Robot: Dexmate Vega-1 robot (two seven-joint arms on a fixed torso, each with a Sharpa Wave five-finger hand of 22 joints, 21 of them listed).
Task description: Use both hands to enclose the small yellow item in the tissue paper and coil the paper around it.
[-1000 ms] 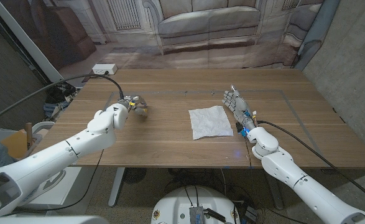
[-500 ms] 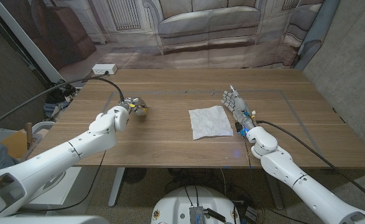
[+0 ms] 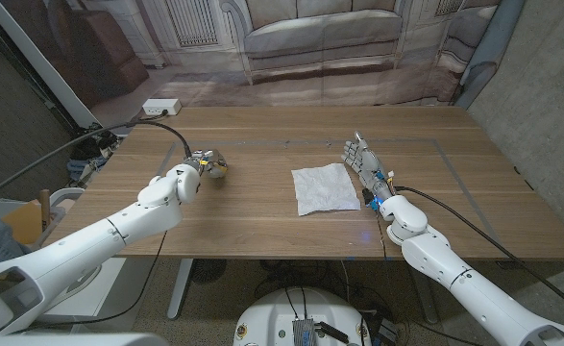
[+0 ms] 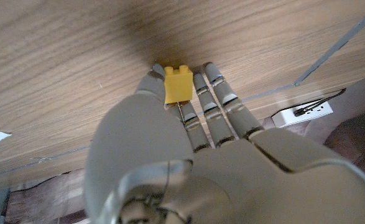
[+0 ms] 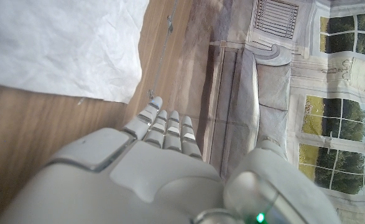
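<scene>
Wooden table (image 3: 262, 216); yellow brick (image 4: 177, 83) pinched by left hand (image 4: 188, 155) fingertips.

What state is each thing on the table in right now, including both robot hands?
yellow block: pinched between thumb and fingers of the left robot hand, just above the wood.
left robot hand: holding the yellow block, well apart from the tissue.
tissue paper: spread open on the table, crinkled, nothing on it.
right robot hand: open, holding nothing, beside the tissue's edge.
</scene>
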